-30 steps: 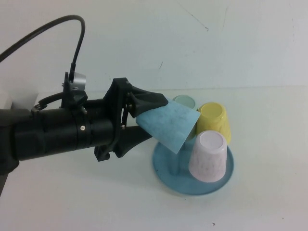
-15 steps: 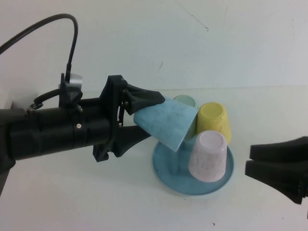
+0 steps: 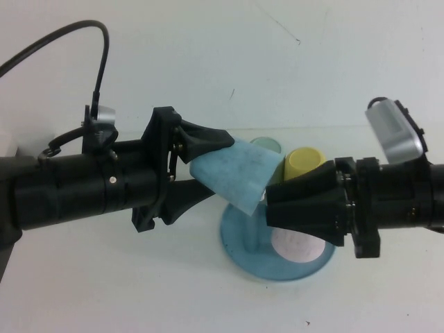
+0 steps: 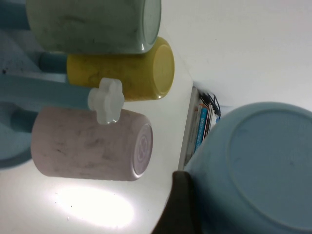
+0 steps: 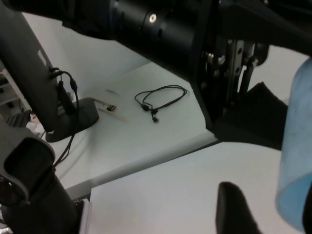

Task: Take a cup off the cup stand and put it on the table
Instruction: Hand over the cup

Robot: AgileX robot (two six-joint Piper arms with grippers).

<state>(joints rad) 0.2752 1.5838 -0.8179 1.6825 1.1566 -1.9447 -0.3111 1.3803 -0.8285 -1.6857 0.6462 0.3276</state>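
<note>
My left gripper (image 3: 216, 171) is shut on the light blue cup (image 3: 237, 177) and holds it tilted in the air, above the left side of the cup stand (image 3: 243, 244) and clear of its pegs. The left wrist view shows the cup's base (image 4: 261, 163) up close beside one dark finger (image 4: 181, 207), and a bare peg with a white knob (image 4: 107, 100). My right gripper (image 3: 272, 206) is open, reaching in from the right over the stand, with its fingertips at the cup's rim. In the right wrist view the rim (image 5: 296, 161) lies between its fingers (image 5: 235, 209).
A yellow cup (image 3: 305, 162), a pale green cup (image 3: 266, 146) and a pink cup (image 3: 295, 244) stay on the stand; the pink one is mostly hidden behind my right gripper. The white table (image 3: 104, 291) lies around the stand. A black cable (image 5: 161, 100) lies on a far surface.
My right arm has come in from the right edge to the cup's rim and now covers the pink cup. My left gripper with the cup has hardly moved.
</note>
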